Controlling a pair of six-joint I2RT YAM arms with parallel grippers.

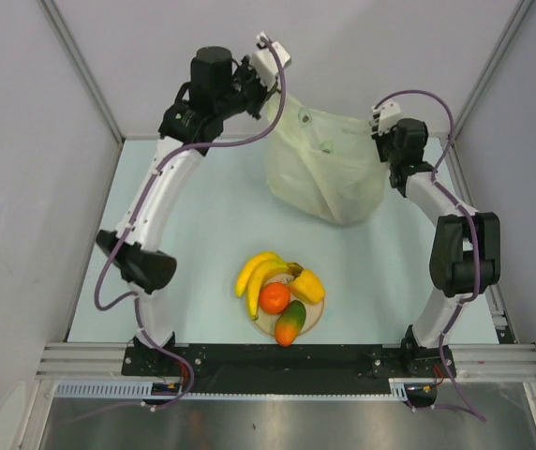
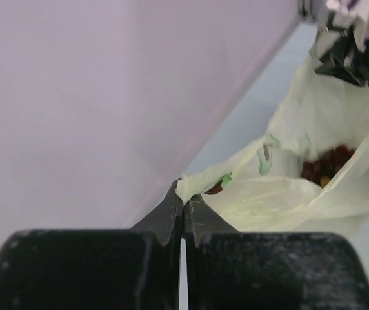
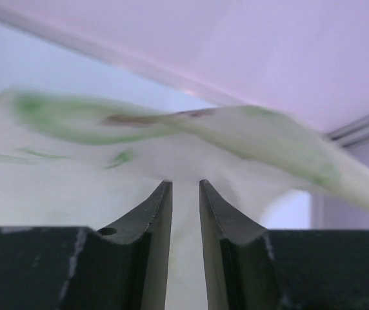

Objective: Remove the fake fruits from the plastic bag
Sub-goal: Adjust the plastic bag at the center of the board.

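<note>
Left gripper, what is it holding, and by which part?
The left gripper is shut on the plastic bag, pinching a corner of its open rim.

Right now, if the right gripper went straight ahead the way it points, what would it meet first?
The plastic bag; its film sits right ahead of the right gripper, though how close is unclear.

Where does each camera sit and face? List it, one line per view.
Top external: overhead from behind, looking down on left arm, right arm, round beige plate, thin pale-yellow printed plastic bag.
Left wrist: behind left gripper, shut on the bag's rim.
Right wrist: behind right gripper, facing the blurred bag.
Shared: the bag.
</note>
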